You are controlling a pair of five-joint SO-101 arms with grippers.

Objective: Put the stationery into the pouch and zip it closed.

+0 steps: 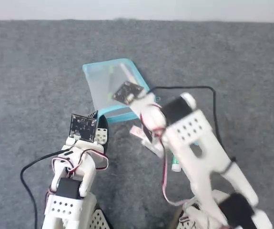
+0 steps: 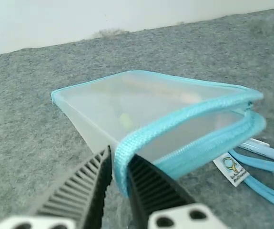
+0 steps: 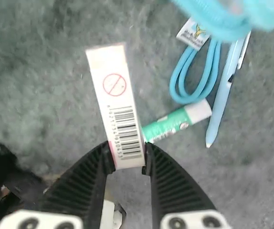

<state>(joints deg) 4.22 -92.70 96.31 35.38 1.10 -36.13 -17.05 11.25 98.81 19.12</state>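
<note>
**Both grippers clamped: one on the pouch's rim, one on a white bar**

The pouch (image 1: 109, 86), its mouth end held up off the mat, is just above the centre of the high view. It has frosted, see-through walls edged in light blue zipper tape. In the left wrist view its two zipper bands stand apart, so the mouth is open. Faint yellow-green and pinkish shapes show through the wall; what they are cannot be told.

The left gripper (image 2: 119, 157) comes in from the lower left of the high view. Its jaws are nearly together and pinch the blue rim at a corner of the pouch.

The right gripper (image 3: 126, 152), near the centre of the high view just below the pouch, has its jaws pressed on one end of a white barcoded bar (image 3: 115, 100).

On the mat under the bar lie a green-and-white glue stick (image 3: 175, 122), a pale blue pen (image 3: 225, 90) and a blue cord loop (image 3: 194, 81) with a small tag (image 3: 193, 33), all outside the pouch.

The loose things rest on a grey felt-like mat (image 1: 32, 71). A pale wall (image 1: 137, 8) runs along the top edge of the high view.
</note>
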